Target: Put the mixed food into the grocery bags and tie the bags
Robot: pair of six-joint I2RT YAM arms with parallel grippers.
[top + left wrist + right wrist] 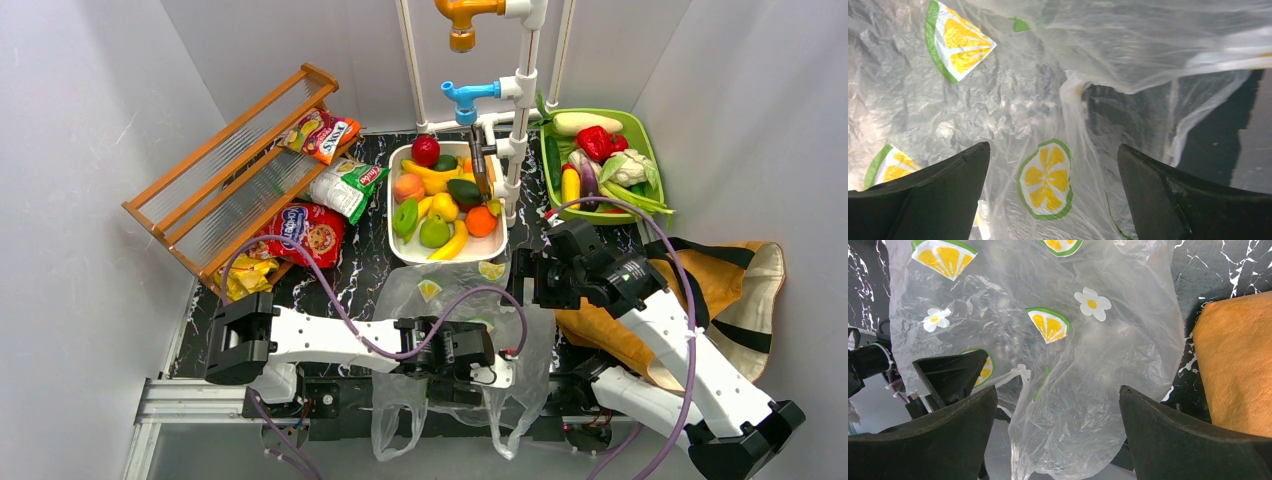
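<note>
I saw the clear bag (1098,365) printed with green-rimmed yellow lemon slices and white flowers. The tote (1233,365) was orange-tan, the tabletop (1218,265) black, veined white.

Lab test booth: white walls (90,120), mock faucet (468,98).

Two white robot arms, both with jaws spread wide.
The left arm stretches low towards the right, left gripper (1052,146) holding nothing; the right arm angles up and leftward, right gripper (1057,389) likewise empty.

Plain white walls (80,150) on three sides. Black white-veined marble counter (365,270), wooden rack (215,180) at left, white pipe frame (527,70) at back. Even lighting.
</note>
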